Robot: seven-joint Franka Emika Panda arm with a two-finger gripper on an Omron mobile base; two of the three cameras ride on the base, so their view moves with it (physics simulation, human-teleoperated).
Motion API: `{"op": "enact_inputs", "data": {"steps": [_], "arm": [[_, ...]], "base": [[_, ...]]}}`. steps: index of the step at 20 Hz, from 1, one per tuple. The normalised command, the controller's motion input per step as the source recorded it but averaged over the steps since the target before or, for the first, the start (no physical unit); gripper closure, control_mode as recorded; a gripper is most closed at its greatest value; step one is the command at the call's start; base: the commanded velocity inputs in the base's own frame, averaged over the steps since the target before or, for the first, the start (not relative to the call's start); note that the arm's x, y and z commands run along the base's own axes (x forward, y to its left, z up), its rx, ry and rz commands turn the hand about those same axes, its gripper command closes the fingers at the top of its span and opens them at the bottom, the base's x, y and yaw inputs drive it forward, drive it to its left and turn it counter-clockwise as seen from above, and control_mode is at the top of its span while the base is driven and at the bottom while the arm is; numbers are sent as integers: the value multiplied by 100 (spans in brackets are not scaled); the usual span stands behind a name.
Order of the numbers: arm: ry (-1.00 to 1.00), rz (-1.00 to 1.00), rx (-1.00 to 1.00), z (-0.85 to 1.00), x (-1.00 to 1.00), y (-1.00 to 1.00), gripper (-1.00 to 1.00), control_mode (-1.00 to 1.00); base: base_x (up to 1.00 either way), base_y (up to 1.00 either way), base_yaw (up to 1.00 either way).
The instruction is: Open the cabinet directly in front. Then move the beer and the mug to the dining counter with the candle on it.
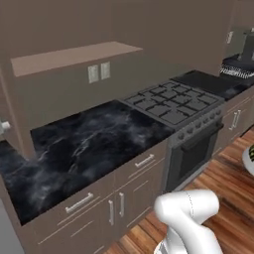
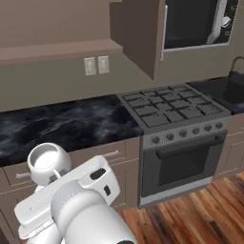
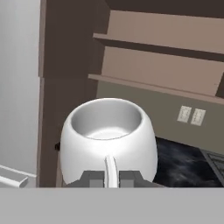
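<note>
The claw [image 3: 111,178] was closed on the thin handle of the mug [image 3: 108,140]; its two dark finger tips pinched the handle from both sides, and the handle stood straight up between them. The mug was white, round and squat; its mouth faced up and it looked bare inside; it hung in the air in the claw, above the floor and in front of the worktop, not resting on anything. In the right base view the mug [image 2: 49,163] sat at the end of the white arm [image 2: 78,205], low and to the left, just in front of the drawers under the black marble worktop [image 2: 71,124].

Behind the mug, in the hand view, stood the brown wooden cabinet [image 3: 166,48]; its shelves could be seen, one above the other; a tall brown side panel ran down to the left of the mug, and a pale grey fridge was further left. Two white wall switches [image 3: 191,115] sat on the wall under the lowest shelf.

The black marble worktop [image 1: 84,144] ran along the wall over brown drawers with short silver handles; next to it on the right was a grey stove [image 2: 176,112] with dark burners, a row of knobs and an oven door [image 2: 183,164] below; the floor [image 2: 190,214] was reddish wood planks.
</note>
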Motion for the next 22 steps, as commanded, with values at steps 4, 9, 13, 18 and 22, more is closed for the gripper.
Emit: {"op": "enact_inputs", "data": {"steps": [4, 9, 13, 18, 22], "arm": [[0, 0, 0, 0, 0, 0, 100, 100], [0, 0, 0, 0, 0, 0, 100, 100], [0, 0, 0, 0, 0, 0, 100, 100], [0, 0, 0, 0, 0, 0, 100, 100], [0, 0, 0, 0, 0, 0, 100, 100]], "base": [[0, -12, -40], [0, -12, -42], [0, -7, -44], [0, -3, -45], [0, 0, -46]]}}
